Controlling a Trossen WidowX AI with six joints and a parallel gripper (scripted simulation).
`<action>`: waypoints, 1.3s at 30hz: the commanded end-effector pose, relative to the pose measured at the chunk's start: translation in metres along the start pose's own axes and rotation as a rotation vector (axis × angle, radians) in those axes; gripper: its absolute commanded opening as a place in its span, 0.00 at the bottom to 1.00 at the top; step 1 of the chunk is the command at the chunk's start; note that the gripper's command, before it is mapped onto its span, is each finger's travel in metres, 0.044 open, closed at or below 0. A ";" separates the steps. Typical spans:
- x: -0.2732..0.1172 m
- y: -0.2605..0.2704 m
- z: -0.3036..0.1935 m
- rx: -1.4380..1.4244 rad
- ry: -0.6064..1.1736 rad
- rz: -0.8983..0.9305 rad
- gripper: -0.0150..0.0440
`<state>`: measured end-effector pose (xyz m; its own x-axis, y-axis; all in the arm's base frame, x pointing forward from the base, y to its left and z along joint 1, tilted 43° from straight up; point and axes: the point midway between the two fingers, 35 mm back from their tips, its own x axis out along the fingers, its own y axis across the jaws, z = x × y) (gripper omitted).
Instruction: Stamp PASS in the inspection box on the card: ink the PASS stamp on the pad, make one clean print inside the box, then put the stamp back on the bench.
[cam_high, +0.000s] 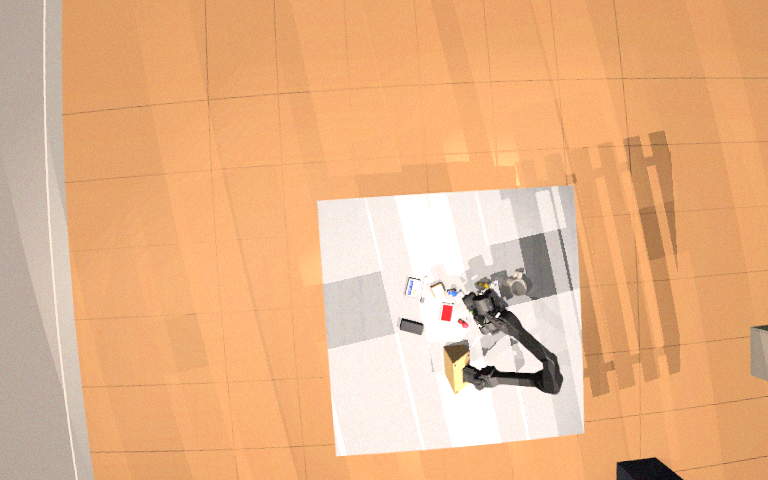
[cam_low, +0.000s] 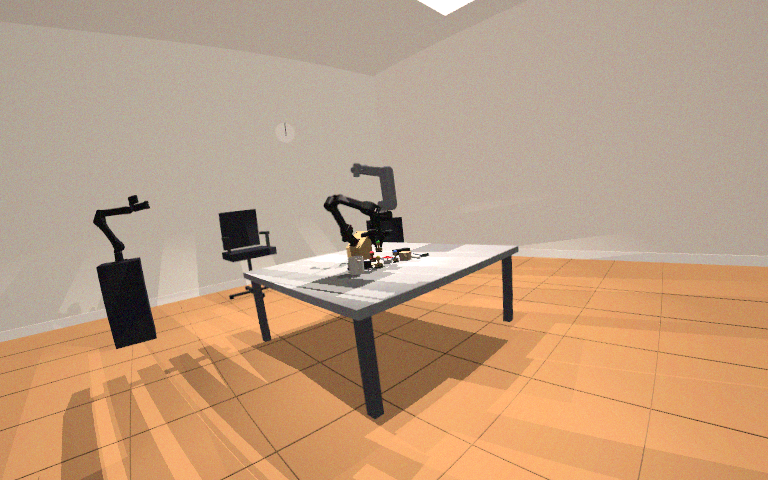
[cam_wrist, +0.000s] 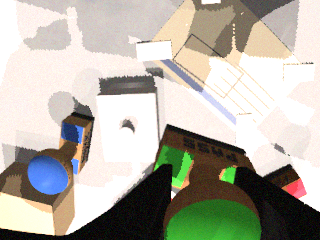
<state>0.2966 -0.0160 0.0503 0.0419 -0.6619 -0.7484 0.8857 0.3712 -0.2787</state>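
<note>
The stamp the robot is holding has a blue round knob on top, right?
Not quite. The stamp held in the end effector has a green round knob. The wrist view shows it between the dark fingers. The blue-knobbed stamp stands apart on the table, off to the side.

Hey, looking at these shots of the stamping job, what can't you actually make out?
- Wrist view: the green-knobbed stamp hides its own face, so inking is unknowable.
- Wrist view: the ink pad is mostly behind a jaw.
- Wrist view: the card is blurred, its box unreadable.
- Top and exterior views: the gripper and bench items are too small.
</note>
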 end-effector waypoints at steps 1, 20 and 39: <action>-0.003 -0.003 0.016 0.145 -0.011 0.009 0.25; 0.003 -0.008 0.032 0.300 -0.017 0.007 0.25; 0.015 -0.007 0.032 0.301 -0.016 0.006 0.25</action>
<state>0.3060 -0.0483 0.0623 0.0532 -0.6678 -0.7424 0.9839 0.1622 -0.0753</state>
